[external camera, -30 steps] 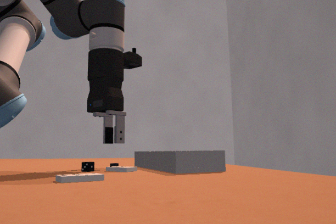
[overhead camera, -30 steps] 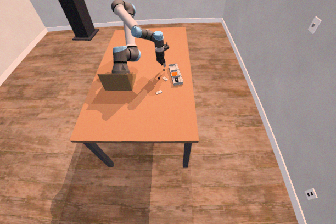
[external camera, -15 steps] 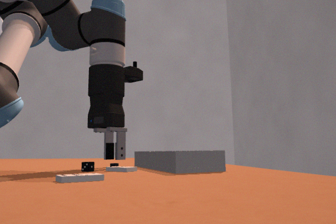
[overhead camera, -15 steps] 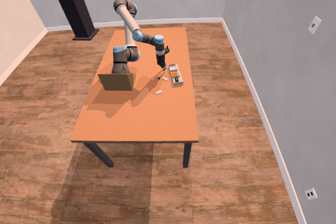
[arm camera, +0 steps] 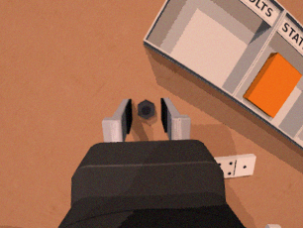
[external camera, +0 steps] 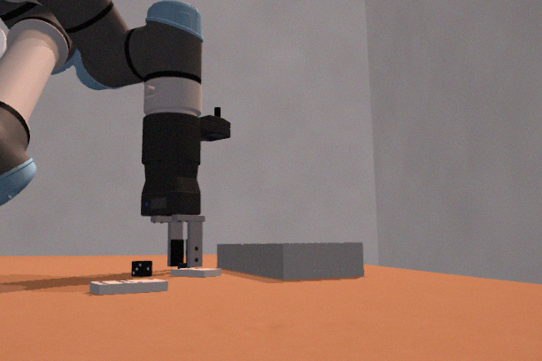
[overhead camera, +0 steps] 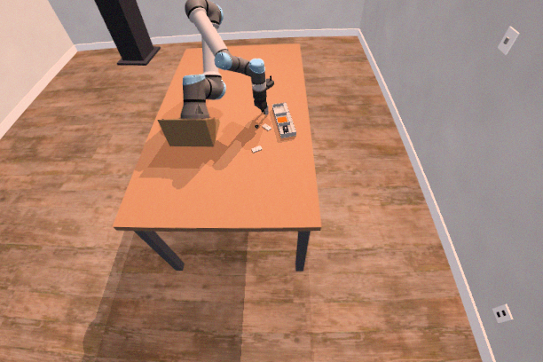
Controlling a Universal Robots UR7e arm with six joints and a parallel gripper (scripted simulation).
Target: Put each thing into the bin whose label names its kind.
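Meanwhile, open fingers straddle a nut (arm camera: pixel 146 109); NUTS+BOLTS bin (arm camera: pixel 212 37) holds nothing.

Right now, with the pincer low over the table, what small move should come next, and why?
Probably close the pincer. It stands open, low at the table, with the small dark hex nut between its fingers, apparently touched by neither. The NUTS+BOLTS compartment of the bin nearby holds nothing, so gripping the nut seems the step before lifting it there.
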